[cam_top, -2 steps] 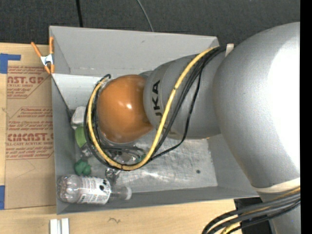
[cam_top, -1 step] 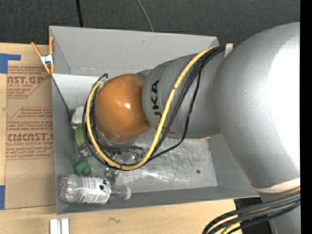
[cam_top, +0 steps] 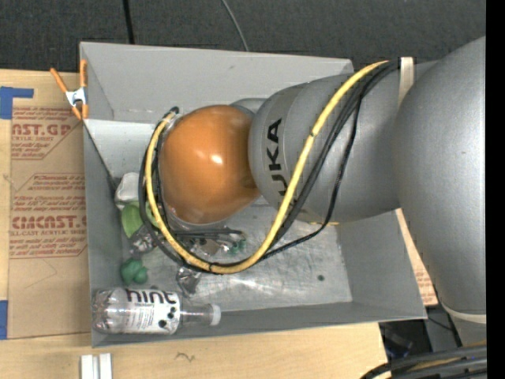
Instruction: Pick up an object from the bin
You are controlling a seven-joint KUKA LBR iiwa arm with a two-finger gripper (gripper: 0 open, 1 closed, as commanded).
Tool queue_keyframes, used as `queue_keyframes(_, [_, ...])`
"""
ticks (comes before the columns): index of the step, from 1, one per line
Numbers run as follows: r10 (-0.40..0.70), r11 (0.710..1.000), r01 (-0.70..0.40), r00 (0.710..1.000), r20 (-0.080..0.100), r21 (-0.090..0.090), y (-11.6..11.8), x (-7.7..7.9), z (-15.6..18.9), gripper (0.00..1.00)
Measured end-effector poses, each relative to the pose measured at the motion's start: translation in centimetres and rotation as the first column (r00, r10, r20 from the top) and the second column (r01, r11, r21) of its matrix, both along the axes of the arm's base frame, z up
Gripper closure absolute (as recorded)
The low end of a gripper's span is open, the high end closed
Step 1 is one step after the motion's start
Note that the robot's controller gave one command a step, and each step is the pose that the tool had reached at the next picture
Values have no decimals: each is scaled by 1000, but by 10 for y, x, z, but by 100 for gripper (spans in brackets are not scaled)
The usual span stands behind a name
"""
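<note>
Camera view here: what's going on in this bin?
The KUKA arm reaches in from the right, its gripper low over the left part of the grey bin, under the orange wrist cover. Nearest it lie a small dark green thing, a light green piece by the left wall, and a clear plastic bottle on its side along the near wall. Nothing can be seen held; a pick is not yet evident.

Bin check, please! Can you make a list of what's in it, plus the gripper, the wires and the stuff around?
surface: grey metal bin.
job's things: clear bottle lying along the near wall; small green lump near it.
clutter: green piece and white piece by the left wall.
grippers: gripper low over the left floor, under the orange cover.
cables: yellow and black cables looped round the arm.
surroundings: wooden tabletop.
</note>
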State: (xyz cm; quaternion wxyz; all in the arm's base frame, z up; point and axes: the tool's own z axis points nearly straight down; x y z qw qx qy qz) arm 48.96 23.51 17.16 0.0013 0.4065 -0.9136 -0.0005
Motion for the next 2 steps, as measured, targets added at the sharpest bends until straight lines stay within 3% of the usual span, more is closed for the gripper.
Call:
queue_keyframes(1, [205, 979, -205, 979, 16, 4, 6, 7, -29, 0])
queue_keyframes(2, [361, 932, -361, 932, 0, 2, 5, 2, -79, 0])
